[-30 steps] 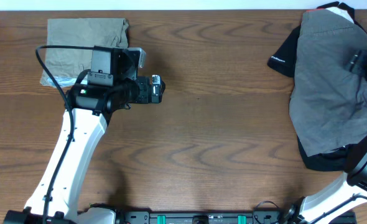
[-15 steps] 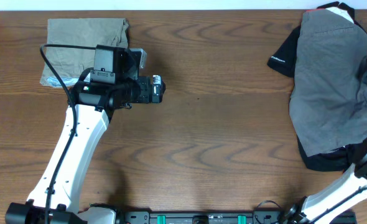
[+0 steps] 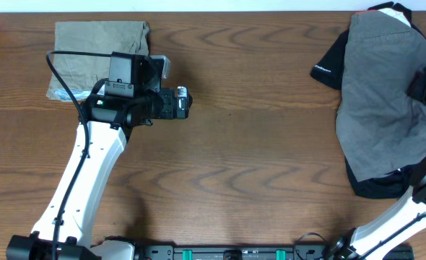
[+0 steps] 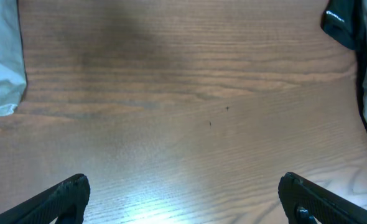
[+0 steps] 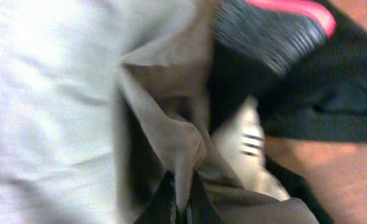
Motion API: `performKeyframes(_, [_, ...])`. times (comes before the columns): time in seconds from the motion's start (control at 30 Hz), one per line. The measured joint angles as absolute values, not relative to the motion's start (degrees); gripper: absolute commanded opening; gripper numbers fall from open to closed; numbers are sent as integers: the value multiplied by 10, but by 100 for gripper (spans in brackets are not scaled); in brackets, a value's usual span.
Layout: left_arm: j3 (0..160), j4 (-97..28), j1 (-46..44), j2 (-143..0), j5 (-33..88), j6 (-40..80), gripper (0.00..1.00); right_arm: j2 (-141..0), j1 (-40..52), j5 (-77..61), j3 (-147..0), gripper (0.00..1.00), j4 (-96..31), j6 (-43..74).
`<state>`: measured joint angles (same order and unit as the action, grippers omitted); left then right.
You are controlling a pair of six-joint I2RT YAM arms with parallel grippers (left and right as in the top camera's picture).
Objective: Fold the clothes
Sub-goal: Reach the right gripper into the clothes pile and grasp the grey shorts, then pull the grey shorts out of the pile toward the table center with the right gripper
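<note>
The right gripper (image 5: 181,198) pinched a fold of the shorts (image 3: 383,94); the left gripper (image 4: 183,190) hung wide open above the table (image 4: 190,74).

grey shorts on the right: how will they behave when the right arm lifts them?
Likely floppy: the grey shorts lie wrinkled, draped over the black top. The right gripper pinches one thin fold that bunches up, so the rest should probably hang and trail. They look light, but lifting may drag the black top along, since the two overlap.
</note>
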<state>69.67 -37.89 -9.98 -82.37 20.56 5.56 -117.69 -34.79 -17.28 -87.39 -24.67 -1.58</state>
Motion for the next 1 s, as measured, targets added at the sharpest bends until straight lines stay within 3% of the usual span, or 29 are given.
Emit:
performKeyframes(0.2, [697,-361,-100,-821,205,56,98,-1057,-292,-273,-876,1,-260,0])
performKeyframes(0.4, [697,-355,-95,-774,206,55,98,-962,-142,-312,-888,1,-287,19])
performKeyframes(0.7, [697,-359,-8,-661,205,55,98,-957,56,-314,-888,1,-293,44])
performKeyframes(1.0, [697,-403,57,-657,202,55,98,-957,118,-316,-888,1,-317,45])
